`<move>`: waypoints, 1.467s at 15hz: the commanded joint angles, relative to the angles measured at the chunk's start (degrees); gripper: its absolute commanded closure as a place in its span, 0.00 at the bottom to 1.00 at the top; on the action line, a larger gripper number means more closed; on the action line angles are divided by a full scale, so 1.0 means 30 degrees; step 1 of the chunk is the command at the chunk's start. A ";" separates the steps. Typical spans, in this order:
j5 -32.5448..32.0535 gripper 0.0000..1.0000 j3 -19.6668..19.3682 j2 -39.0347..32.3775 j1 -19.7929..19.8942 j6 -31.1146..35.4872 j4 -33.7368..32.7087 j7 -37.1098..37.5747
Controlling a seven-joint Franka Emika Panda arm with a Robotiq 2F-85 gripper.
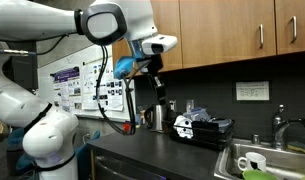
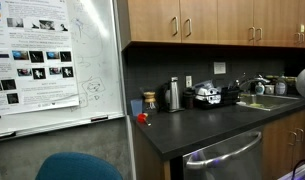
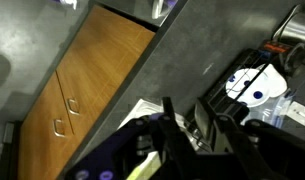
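In an exterior view my gripper hangs from the white arm, pointing down, well above the dark counter and a little to the side of a steel thermos. In the wrist view the gripper has its two dark fingers drawn near each other with a narrow gap. I make out something held between them. Beyond the fingers sits a black dish rack holding white crockery with blue dots. The same dish rack stands on the counter beside the gripper's place.
Wooden cabinets hang above the counter. A sink holds a white cup. A whiteboard with a poster, a small red object, the thermos and the rack also show.
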State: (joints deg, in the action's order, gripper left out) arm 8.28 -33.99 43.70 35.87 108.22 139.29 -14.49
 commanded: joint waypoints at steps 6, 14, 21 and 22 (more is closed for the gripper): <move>-0.2225 0.58 0.5679 0.3869 -0.1677 0.1723 0.1947 0.3490; -0.2388 0.44 0.5638 0.4213 -0.1640 0.1915 0.2296 0.3531; -0.2388 0.44 0.5638 0.4216 -0.1640 0.1923 0.2297 0.3531; -0.2388 0.44 0.5638 0.4215 -0.1640 0.1923 0.2297 0.3531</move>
State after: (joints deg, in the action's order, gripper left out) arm 3.31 -15.40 55.81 33.60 113.98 146.31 -5.83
